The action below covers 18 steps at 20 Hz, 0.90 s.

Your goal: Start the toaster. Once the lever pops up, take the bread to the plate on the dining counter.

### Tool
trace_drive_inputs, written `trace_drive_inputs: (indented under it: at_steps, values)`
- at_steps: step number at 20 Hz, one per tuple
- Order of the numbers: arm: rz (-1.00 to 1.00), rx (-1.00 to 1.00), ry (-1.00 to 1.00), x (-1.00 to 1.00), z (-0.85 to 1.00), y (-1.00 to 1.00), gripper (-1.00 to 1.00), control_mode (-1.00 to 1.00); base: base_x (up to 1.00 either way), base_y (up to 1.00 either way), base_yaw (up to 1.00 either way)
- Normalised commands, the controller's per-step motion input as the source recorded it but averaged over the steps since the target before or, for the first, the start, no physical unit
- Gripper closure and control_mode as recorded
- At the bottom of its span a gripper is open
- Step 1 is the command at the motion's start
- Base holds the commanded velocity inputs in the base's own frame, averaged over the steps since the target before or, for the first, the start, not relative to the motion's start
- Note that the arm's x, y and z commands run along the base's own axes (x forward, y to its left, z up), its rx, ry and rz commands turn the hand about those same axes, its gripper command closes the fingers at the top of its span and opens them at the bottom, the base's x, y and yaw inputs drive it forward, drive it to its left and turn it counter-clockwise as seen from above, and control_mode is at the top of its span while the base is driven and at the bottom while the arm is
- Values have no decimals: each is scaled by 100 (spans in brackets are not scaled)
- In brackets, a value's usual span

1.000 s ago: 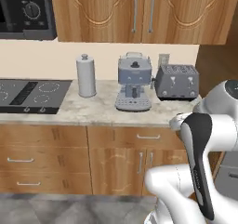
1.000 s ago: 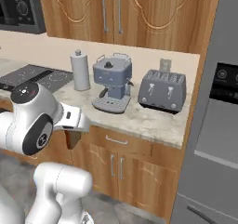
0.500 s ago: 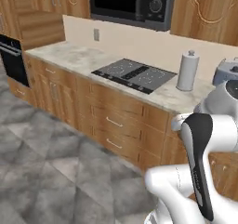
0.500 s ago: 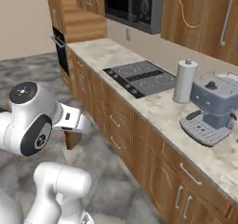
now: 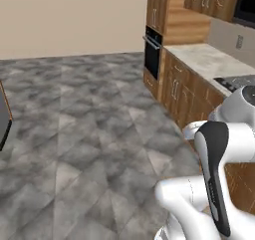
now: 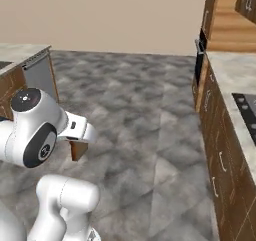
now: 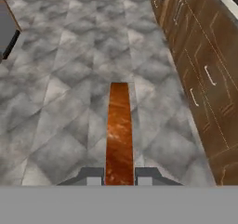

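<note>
At the bottom centre of the hand view, the gripper (image 7: 119,177) is clenched on the bread (image 7: 119,130), a brown slice seen edge-on that stands out toward 12 o'clock over the grey stone floor (image 7: 69,102). Wooden cabinets (image 7: 204,79) run along at 3 o'clock. In the right base view the bread (image 6: 77,149) sits under the wrist. I can read no writing anywhere.

Open floor (image 5: 89,134) left of cabinets (image 5: 187,92)
</note>
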Motion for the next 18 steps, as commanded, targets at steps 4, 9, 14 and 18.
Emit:
trace_drive_inputs:
  at_steps: [4, 9, 14, 18]
  values:
    - [0, 0, 0, 0, 0, 0, 100, 100, 0, 54, 91]
    - [0, 0, 0, 0, 0, 0, 100, 100, 1, 74, 80]
    - [0, 0, 0, 0, 0, 0, 100, 100, 2, 74, 54]
    - [0, 0, 0, 0, 0, 0, 100, 100, 0, 94, 30]
